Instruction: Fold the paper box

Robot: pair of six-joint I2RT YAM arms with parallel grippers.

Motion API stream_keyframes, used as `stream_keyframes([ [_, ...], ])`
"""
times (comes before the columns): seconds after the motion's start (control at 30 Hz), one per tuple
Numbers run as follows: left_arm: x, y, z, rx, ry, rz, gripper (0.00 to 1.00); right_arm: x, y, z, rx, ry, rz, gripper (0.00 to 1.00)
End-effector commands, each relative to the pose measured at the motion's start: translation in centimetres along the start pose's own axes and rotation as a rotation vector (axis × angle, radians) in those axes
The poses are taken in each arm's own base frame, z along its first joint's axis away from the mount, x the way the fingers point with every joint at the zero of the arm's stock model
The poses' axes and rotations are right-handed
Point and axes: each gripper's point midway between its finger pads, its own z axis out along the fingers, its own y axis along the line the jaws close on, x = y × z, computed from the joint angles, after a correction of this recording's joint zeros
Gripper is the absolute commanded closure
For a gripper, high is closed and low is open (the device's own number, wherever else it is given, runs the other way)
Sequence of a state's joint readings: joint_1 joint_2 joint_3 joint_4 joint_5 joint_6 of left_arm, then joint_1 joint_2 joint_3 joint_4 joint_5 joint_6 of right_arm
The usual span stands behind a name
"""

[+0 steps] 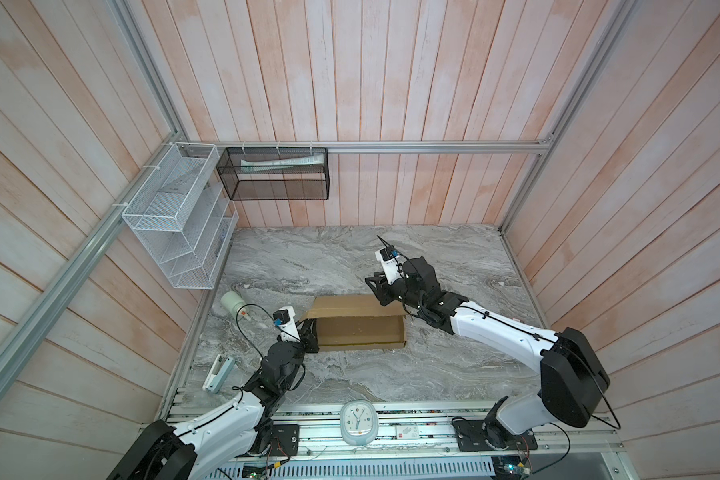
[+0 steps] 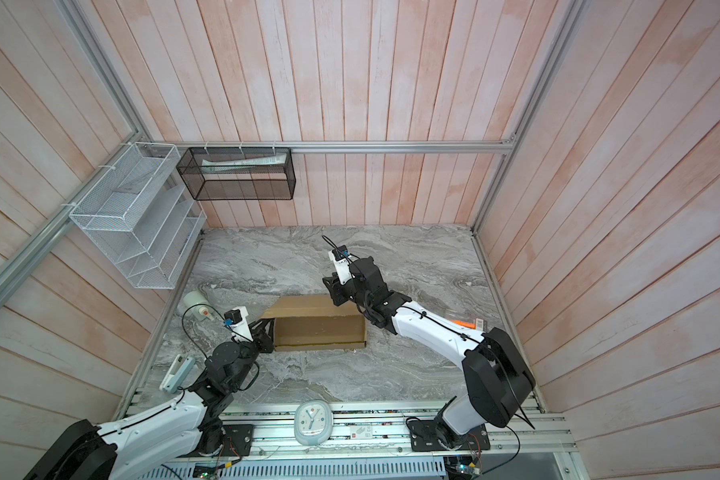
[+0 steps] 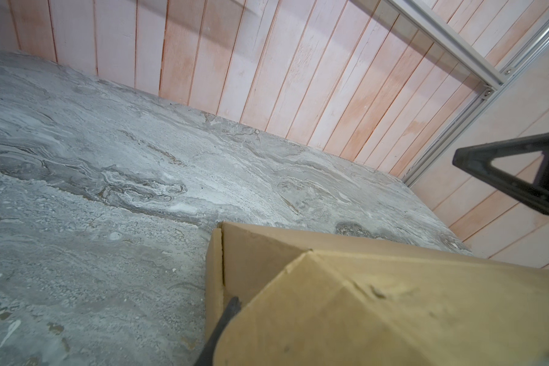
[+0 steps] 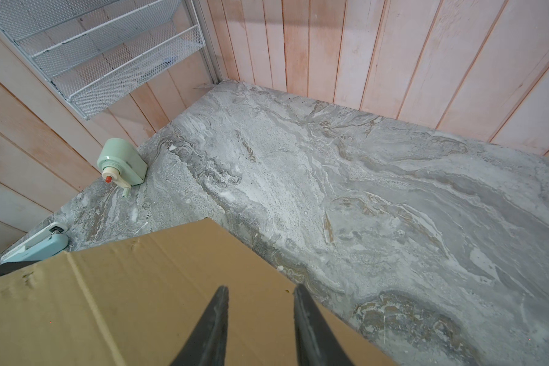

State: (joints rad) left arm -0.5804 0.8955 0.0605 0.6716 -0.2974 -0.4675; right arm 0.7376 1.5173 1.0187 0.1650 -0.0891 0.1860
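Grey marbled tabletop (image 1: 350, 257) — brown paper box (image 1: 362, 328) near the middle; mint crank device (image 1: 233, 303) and pale-blue stapler (image 1: 218, 374) along its left edge.

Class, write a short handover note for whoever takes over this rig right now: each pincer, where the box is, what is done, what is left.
Left pincer: open, straddling the box's left end.
Right pincer: open, over the lid's far right corner.
Box: near the middle of the table.
Done: base and walls look formed.
To do: the lid appears not yet closed; fold it over and tuck it in.
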Motion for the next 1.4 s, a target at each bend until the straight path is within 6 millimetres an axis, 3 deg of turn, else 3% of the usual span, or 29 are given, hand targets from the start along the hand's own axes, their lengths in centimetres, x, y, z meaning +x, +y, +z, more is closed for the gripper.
stream_keyframes([
  [0.0, 1.5, 1.3, -0.4, -0.072, 0.073, -0.041, 0.66, 1.6, 0.1, 0.5, -0.027, 0.025, 0.039, 0.65],
  [0.37, 2.0, 2.7, -1.6, -0.183, 0.164, -0.151, 0.62, 4.3, 0.7, 0.9, -0.058, 0.075, 0.064, 0.66],
  [0.63, 1.2, 3.0, -2.3, -0.24, 0.188, -0.188, 0.61, 5.5, 0.5, 0.8, -0.057, 0.088, 0.08, 0.66],
  [1.37, 0.3, 7.0, -4.1, -0.501, 0.144, -0.205, 0.58, 6.6, 0.4, 1.0, -0.059, 0.107, 0.098, 0.69],
])
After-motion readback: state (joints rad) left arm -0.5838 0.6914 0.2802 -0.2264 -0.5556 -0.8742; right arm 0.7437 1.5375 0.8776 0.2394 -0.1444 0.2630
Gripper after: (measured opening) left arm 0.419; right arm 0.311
